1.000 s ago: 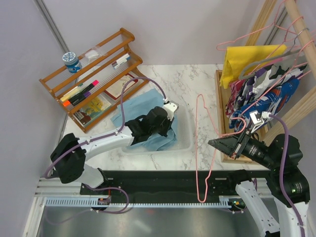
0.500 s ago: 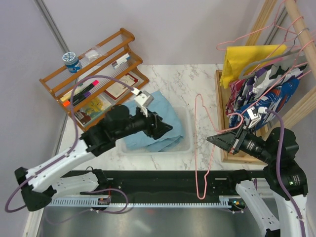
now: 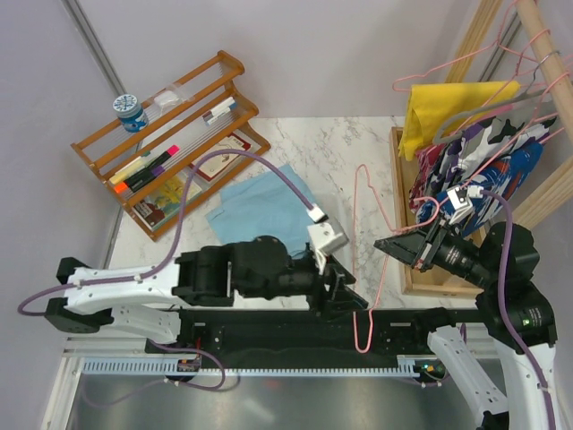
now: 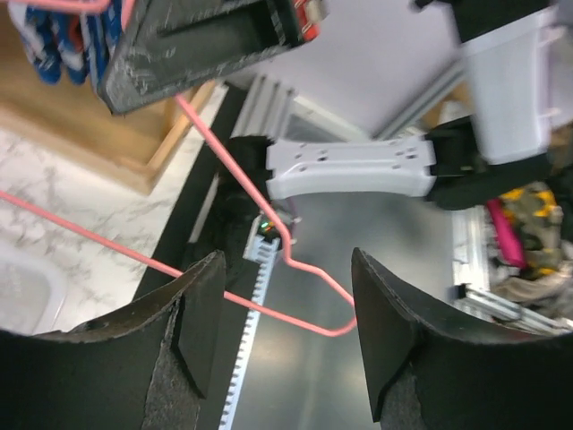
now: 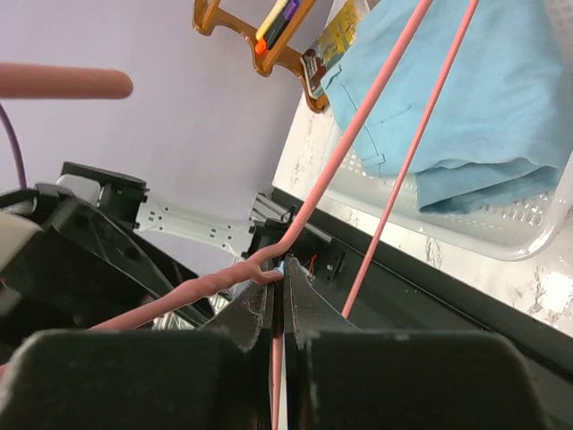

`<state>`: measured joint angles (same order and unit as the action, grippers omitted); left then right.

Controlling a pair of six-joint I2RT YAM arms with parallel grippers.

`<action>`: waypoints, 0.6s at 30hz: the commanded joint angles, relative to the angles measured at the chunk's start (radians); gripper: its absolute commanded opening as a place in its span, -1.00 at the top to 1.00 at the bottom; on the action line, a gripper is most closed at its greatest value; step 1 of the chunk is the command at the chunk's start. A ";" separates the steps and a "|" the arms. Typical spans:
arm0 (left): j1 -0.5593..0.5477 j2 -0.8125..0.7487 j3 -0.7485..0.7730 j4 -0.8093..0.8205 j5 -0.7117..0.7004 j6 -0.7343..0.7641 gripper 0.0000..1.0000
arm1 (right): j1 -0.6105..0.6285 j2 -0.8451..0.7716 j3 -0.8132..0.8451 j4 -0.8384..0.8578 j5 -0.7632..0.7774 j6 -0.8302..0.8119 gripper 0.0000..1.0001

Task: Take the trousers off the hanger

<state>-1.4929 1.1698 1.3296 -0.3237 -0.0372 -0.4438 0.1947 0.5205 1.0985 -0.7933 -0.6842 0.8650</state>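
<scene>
The light blue trousers (image 3: 260,210) lie loose in the clear tray (image 3: 333,210), off the hanger; they also show in the right wrist view as trousers (image 5: 483,107). The pink wire hanger (image 3: 363,344) hangs bare over the table's near edge. My right gripper (image 3: 382,245) is shut on one side of its wire, and the wire hanger (image 5: 340,152) runs into the closed gripper (image 5: 282,288). My left gripper (image 3: 347,294) is open just left of the hanger's lower corner. In the left wrist view the hanger (image 4: 272,314) crosses beyond the empty gripper (image 4: 282,336).
A wooden shelf rack (image 3: 166,134) with markers and a blue-lidded jar (image 3: 131,111) stands at the back left. At the right, a wooden clothes rack holds a yellow cloth (image 3: 448,112), patterned clothes (image 3: 483,170) and more pink hangers (image 3: 466,58).
My left gripper let go of the trousers in the tray, opened, and swung right and toward the near edge, up to the hanger's lower corner. The right gripper kept its hold on the hanger.
</scene>
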 commanded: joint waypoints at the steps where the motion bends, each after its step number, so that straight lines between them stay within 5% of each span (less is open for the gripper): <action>1: -0.120 0.111 0.138 -0.106 -0.346 0.043 -0.32 | 0.003 0.006 0.043 0.054 0.037 0.022 1.00; 7: -0.194 0.221 0.230 -0.202 -0.549 0.057 -0.34 | 0.003 0.004 0.055 0.065 0.046 0.046 1.00; 18: -0.199 0.266 0.238 -0.215 -0.504 0.013 -0.24 | 0.003 -0.007 0.047 0.078 0.052 0.066 1.00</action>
<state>-1.6863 1.4200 1.5276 -0.5312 -0.4961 -0.4198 0.1947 0.5213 1.1248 -0.7631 -0.6460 0.9150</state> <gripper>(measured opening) 0.625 0.043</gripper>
